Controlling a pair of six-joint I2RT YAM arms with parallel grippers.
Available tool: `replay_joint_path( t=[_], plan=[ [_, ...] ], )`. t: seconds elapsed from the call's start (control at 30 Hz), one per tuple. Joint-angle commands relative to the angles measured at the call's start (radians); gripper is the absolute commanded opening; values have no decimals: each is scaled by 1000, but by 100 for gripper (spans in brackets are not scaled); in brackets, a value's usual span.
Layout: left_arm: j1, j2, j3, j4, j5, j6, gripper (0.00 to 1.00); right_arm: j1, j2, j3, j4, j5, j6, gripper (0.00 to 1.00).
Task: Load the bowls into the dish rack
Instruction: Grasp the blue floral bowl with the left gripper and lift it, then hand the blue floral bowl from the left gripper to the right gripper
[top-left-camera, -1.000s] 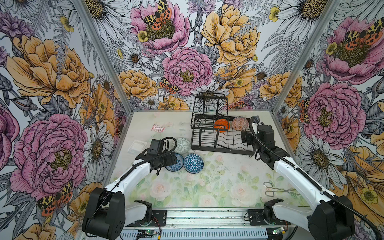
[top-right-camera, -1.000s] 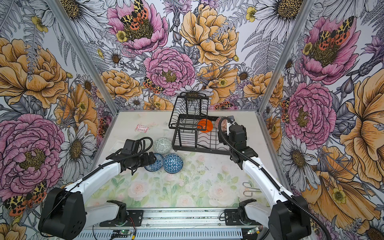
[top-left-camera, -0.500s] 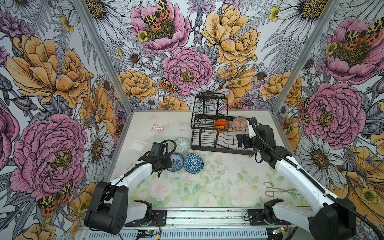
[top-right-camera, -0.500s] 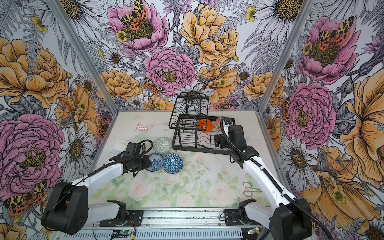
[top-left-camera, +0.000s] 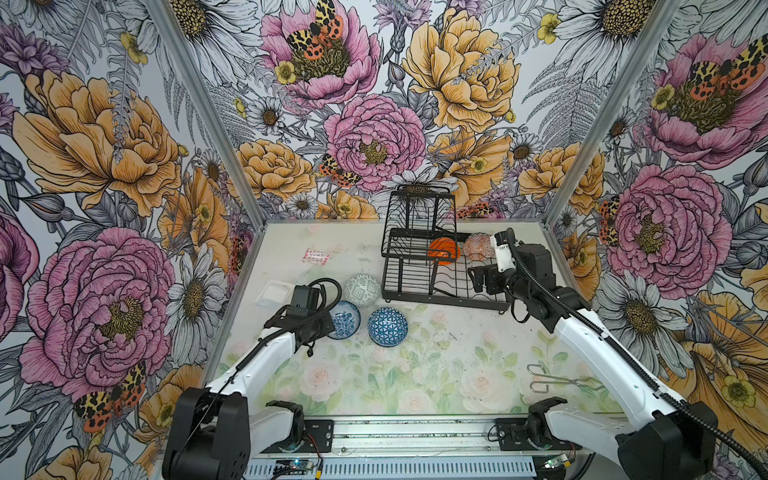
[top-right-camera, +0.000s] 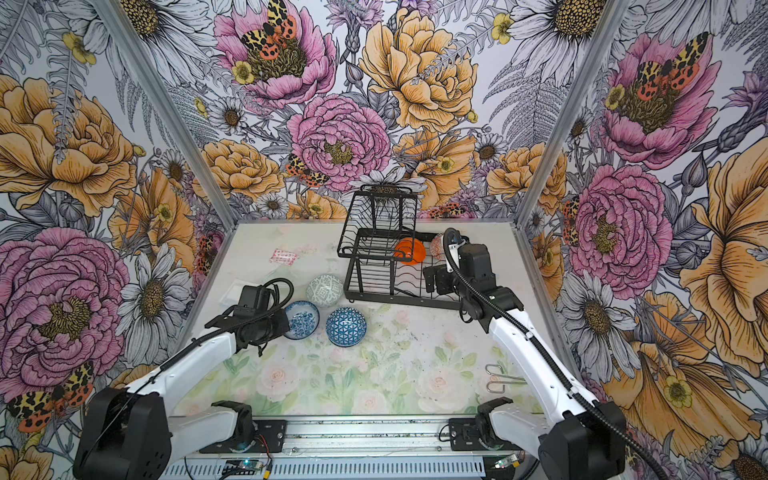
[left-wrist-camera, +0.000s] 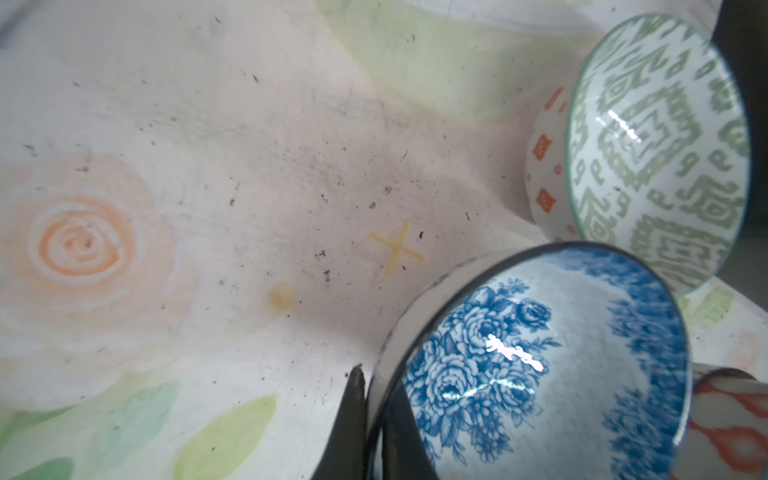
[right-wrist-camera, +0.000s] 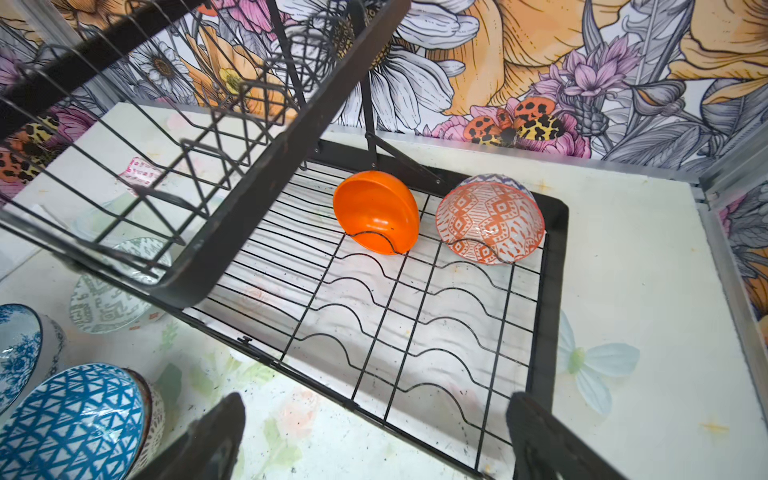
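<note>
Bowls are sitting in two groups right now, three loose on the bench and two in the rack. Near the left edge, the left gripper (left-wrist-camera: 376, 409) is pinching the rim of the blue floral bowl (top-left-camera: 345, 320), one finger inside and one outside, and that bowl is sitting mouth up. Just behind it, the grey-green bowl (top-left-camera: 362, 290) is standing close to the rack's left end. Just to the right, the blue geometric bowl (top-left-camera: 387, 327) is sitting beside the floral one with a small gap between them. Moving on, the dish rack (top-left-camera: 440, 291) is standing toward the far right corner. The plain orange bowl (top-left-camera: 444, 251) and the orange-white bowl (top-left-camera: 478, 247) are leaning on edge, side by side, in its back slots. The right gripper (right-wrist-camera: 376, 436) is hanging over the rack's near right corner, jaws spread wide and gripping nothing. Metal tongs (top-left-camera: 561, 378) are lying by the near right corner.
</note>
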Motion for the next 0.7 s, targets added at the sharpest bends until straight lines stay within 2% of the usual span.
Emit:
replay_joint_path(
  t=[0.0,0.07,0.13,0.2,0.3,0.5,0.67],
  plan=[
    [-15,-117,107,-75,-142,23,0,7,-29,65,-36,-107,33,99],
    [-36,-163,160,-124,-192,36,0,7,-23,87,-37,-183,55,99],
    [-95,-193,217,-132,-231,64,0,11,-11,114,-36,-277,83,99],
    [-223,-189,292,-116,-291,111,0,30,8,144,-34,-345,107,99],
    [-385,-99,429,-124,-399,173,0,81,21,177,-30,-355,110,98],
    [-519,114,701,-123,-383,249,0,162,4,223,20,-372,125,98],
    [-590,226,838,-121,-363,281,0,199,18,232,46,-363,140,95]
  ],
)
